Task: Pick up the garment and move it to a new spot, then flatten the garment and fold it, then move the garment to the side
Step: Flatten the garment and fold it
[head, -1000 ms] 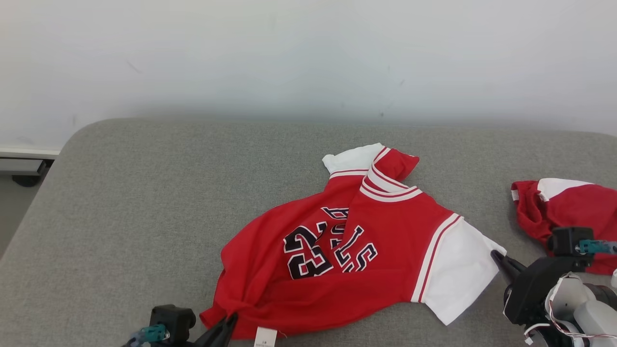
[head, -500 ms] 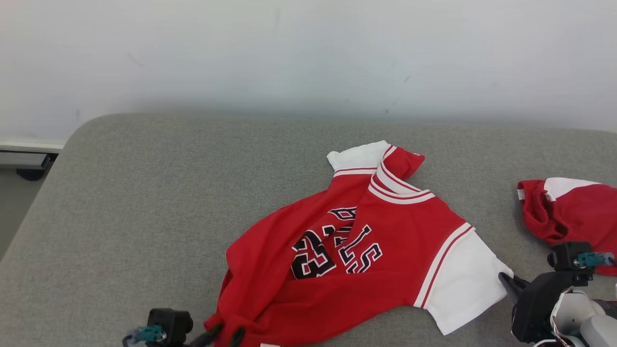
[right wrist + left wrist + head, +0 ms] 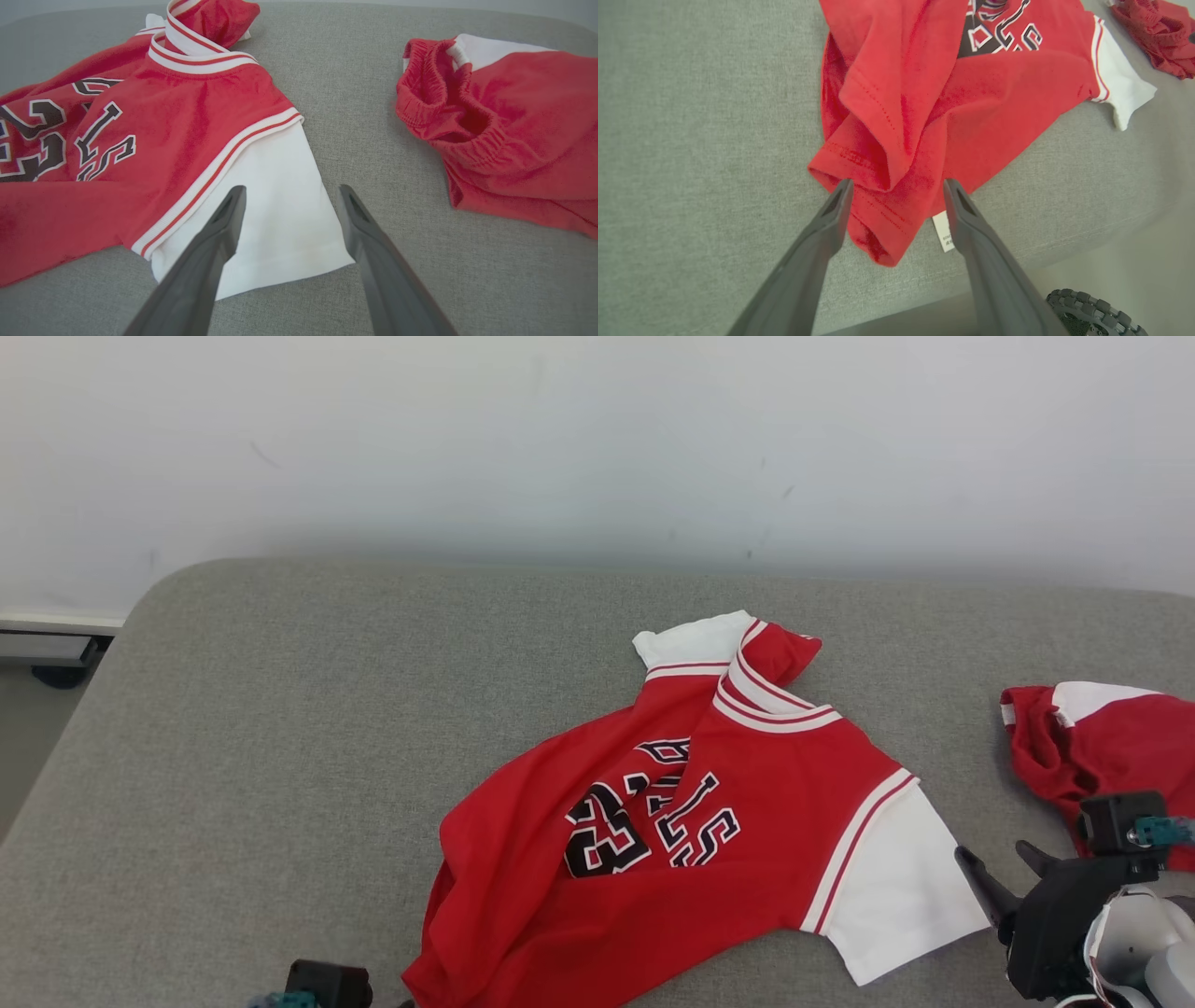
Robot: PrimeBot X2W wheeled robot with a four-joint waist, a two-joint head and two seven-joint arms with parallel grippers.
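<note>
Head view gives you the red jersey [image 3: 691, 831] lying rumpled, lettering up, on the grey counter [image 3: 280, 709], right of centre and reaching the near edge, with red shorts [image 3: 1102, 747] apart on its right. Your left pincer [image 3: 897, 186] stands wide open, fingers either side of the bunched hem corner, gripping nothing. Your right pincer [image 3: 290, 189] is spread just as wide over the white sleeve [image 3: 280, 224], also empty.
</note>
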